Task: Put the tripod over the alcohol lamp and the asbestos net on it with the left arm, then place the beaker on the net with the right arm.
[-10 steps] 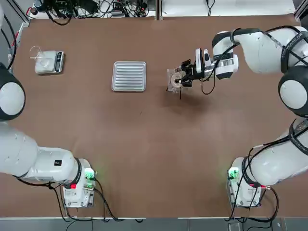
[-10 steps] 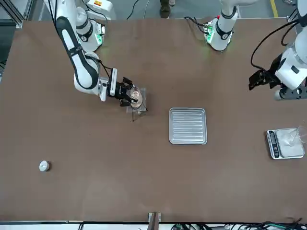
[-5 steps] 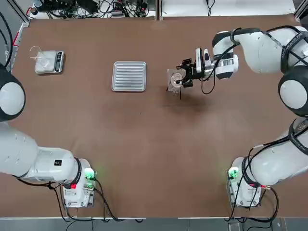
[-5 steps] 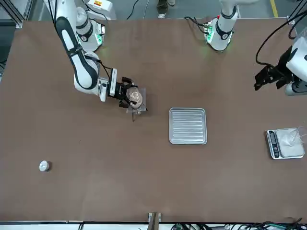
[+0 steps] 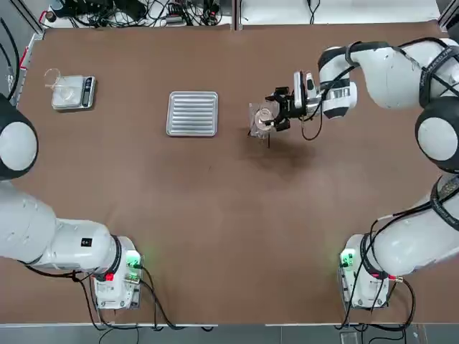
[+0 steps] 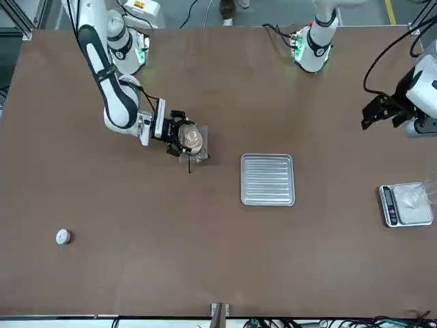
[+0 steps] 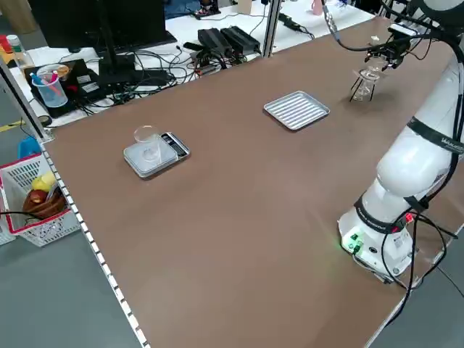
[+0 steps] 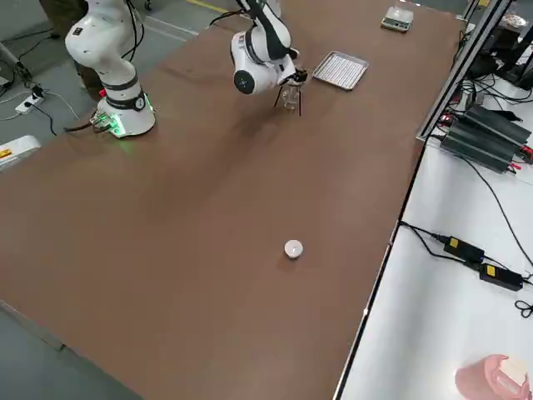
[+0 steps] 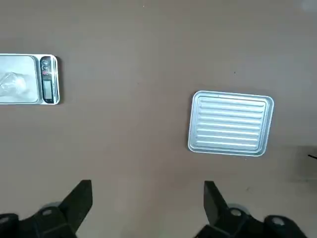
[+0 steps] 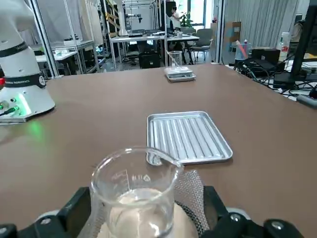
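The clear beaker (image 5: 265, 115) stands upright on the asbestos net (image 5: 254, 126), which lies on the black tripod (image 5: 269, 141) right of the table's middle. My right gripper (image 5: 273, 111) is open, its fingers on either side of the beaker (image 10: 133, 193) at its level. One finger is very near the glass and the other stands off it over the net (image 10: 190, 191). The alcohol lamp shows under the net. My left gripper (image 6: 374, 116) hangs open and empty above the table's left side, far from the stand (image 6: 190, 167).
A ribbed silver tray (image 5: 193, 112) lies just left of the stand. A small scale with a clear cup (image 5: 74, 92) sits at the far left. A small white cap (image 6: 63, 236) lies alone near the far right edge. Cables run behind the table's far edge.
My right gripper has opened off the beaker, which stays on the net, and has drawn back slightly. The left arm drew a little further to its own side, then held still.
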Tool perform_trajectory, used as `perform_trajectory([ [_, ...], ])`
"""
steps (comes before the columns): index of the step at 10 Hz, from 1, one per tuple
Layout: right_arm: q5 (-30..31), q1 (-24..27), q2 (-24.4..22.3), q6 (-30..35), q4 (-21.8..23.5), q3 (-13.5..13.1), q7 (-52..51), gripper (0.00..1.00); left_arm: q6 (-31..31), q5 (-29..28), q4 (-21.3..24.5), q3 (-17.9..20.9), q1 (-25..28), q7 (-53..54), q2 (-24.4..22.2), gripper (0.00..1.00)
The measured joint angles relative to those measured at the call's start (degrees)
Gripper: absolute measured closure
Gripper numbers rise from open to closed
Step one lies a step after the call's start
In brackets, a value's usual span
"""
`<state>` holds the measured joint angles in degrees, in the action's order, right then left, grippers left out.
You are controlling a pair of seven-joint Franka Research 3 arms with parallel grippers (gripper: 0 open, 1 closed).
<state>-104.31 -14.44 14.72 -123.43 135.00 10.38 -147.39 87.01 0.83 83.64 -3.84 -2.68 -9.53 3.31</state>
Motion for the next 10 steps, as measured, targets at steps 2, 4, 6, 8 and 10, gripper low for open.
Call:
perform_trajectory([
  [2, 0.0, 0.44, 0.0, 0.45, 0.72, -0.04, -0.02, 0.0, 0.0, -0.03, 0.0, 0.22, 0.21, -0.1, 0.0, 0.01],
  [4, 0.0, 0.74, 0.0, 0.85, 1.0, -0.04, -0.13, 0.0, 0.0, -0.04, -0.01, 0.25, 0.67, -0.1, 0.0, 0.01],
  [6, 0.0, 1.69, -0.02, 1.71, 1.04, -0.05, -0.24, 0.0, 0.0, -0.04, -0.07, 0.24, 0.67, -0.1, -0.01, 0.01],
  [8, 0.16, 3.55, -0.43, 2.24, 1.08, -0.06, -0.31, 0.0, 0.0, -0.04, -0.07, 0.23, 0.67, -0.1, -0.01, 0.01],
  [10, 2.32, 6.54, -1.25, 3.75, 1.37, -0.04, -0.1, 0.0, 0.0, -0.04, -0.08, 0.23, 0.67, -0.1, 0.0, 0.01],
])
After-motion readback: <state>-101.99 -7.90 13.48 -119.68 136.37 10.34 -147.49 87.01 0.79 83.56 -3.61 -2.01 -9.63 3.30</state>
